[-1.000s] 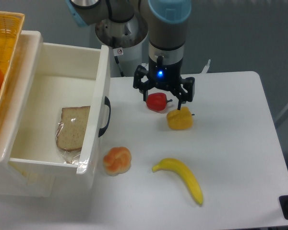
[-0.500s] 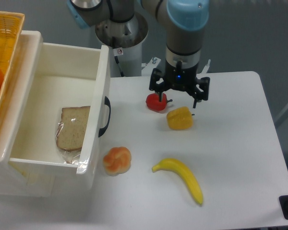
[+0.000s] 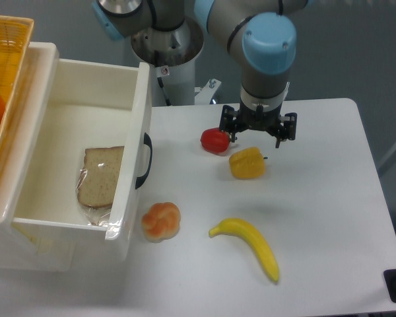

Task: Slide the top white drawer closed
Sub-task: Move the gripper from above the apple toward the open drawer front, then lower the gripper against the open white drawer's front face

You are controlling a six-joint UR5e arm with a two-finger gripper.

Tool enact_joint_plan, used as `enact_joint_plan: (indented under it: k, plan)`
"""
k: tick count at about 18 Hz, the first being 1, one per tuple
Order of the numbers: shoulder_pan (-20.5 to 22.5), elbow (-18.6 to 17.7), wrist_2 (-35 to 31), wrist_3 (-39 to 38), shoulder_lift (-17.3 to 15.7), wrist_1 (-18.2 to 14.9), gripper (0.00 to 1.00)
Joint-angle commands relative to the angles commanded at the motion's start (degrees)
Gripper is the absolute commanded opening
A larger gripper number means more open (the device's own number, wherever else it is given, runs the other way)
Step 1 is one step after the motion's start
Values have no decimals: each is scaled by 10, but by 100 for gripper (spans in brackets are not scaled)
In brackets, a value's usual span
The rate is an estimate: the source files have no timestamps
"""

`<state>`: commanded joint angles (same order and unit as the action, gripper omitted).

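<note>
The top white drawer (image 3: 86, 155) stands pulled far out over the left edge of the table (image 3: 317, 198), its front panel facing the fruit and its black handle (image 3: 145, 160) on that face, so a push from the right on the panel is what closing calls for. Inside it lies a wrapped slice of bread (image 3: 100, 175), flat on the floor near the front. The gripper (image 3: 257, 129) hangs above the table's back middle, well apart from the drawer, with nothing held; its fingers appear spread, pointing down over the gap between the red pepper (image 3: 215, 140) and the yellow pepper (image 3: 247, 163), though the fingertips are small and dark. A bun-like pastry (image 3: 162, 220) sits just beside the drawer's front corner, and a banana (image 3: 249, 246) lies nearer the front edge; neither blocks the panel's travel leftward as far as I can judge. The orange basket (image 3: 3, 86) at the back left corner is cut off by the frame, and the cabinet below the drawer is mostly hidden.
</note>
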<state>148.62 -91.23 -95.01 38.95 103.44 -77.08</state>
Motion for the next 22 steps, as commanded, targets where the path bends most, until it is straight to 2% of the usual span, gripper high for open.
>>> enact_joint_plan:
  k: [3,10,22]
  plan:
    - [-4,0,8,-23,14,0,100]
    - [-15,-13,137,-41,20,-5,100]
    - [-62,-14,156,-53,55,-4,100]
